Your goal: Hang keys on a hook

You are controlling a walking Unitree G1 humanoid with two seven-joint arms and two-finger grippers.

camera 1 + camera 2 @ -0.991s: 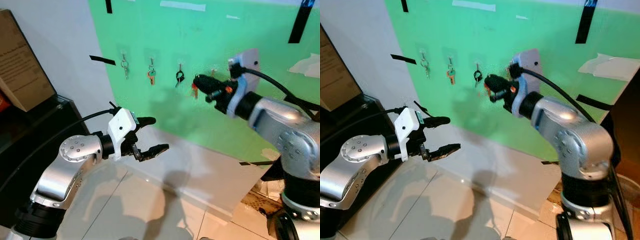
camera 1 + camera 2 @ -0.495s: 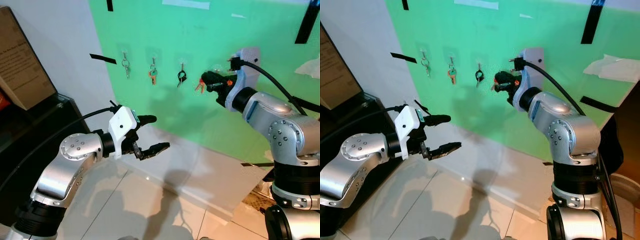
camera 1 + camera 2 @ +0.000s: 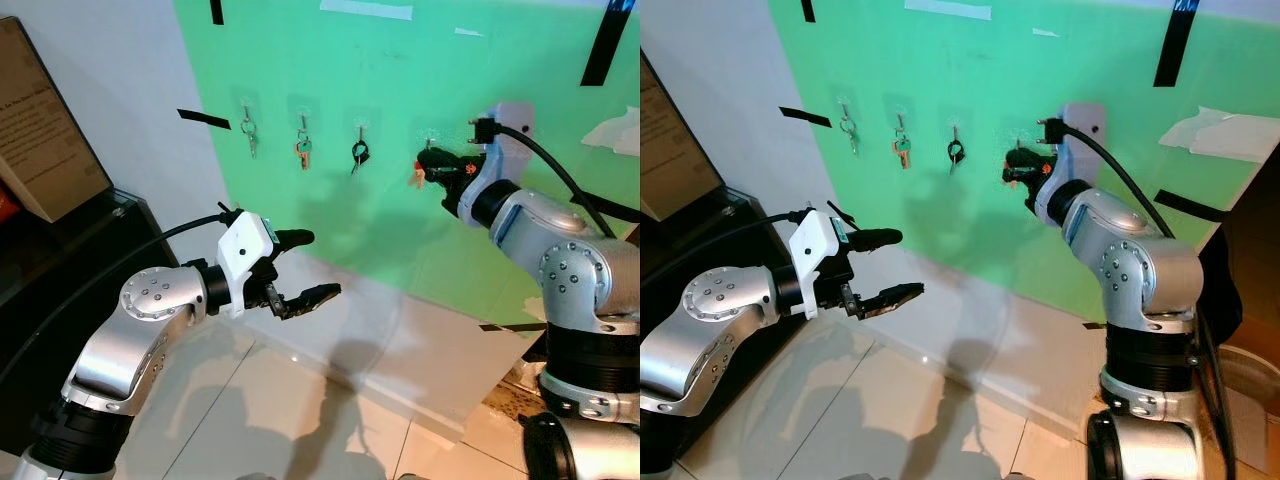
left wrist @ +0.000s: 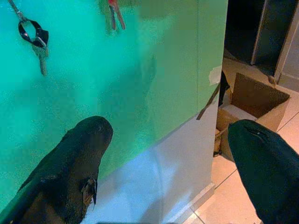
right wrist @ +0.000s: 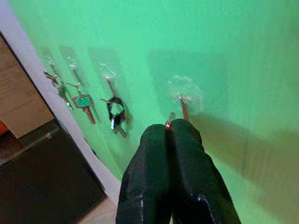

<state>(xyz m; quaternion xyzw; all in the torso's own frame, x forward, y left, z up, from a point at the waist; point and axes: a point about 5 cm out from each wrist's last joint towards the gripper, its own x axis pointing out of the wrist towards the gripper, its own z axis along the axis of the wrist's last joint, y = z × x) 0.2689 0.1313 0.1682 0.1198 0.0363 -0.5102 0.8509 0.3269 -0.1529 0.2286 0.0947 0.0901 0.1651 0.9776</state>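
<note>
My right gripper (image 3: 432,168) is raised against the green wall board (image 3: 400,230), shut on a small set of red keys (image 3: 415,178). In the right wrist view its fingers (image 5: 184,149) are pressed together with the key ring (image 5: 168,124) sticking out at their tips. The ring is right beside a clear stick-on hook (image 5: 183,106). My left gripper (image 3: 314,266) is held open at chest height, away from the wall, with nothing between its fingers.
Three hooks further left hold a silver key set (image 3: 248,130), orange and green keys (image 3: 302,149) and a black key (image 3: 358,153). A cardboard box (image 3: 40,120) sits on a black cabinet (image 3: 60,270) on the left. Another open box (image 4: 254,100) lies on the floor past the board.
My right gripper has carried the red keys rightward and closer to the wall, up to the fourth hook. The left arm has stayed put.
</note>
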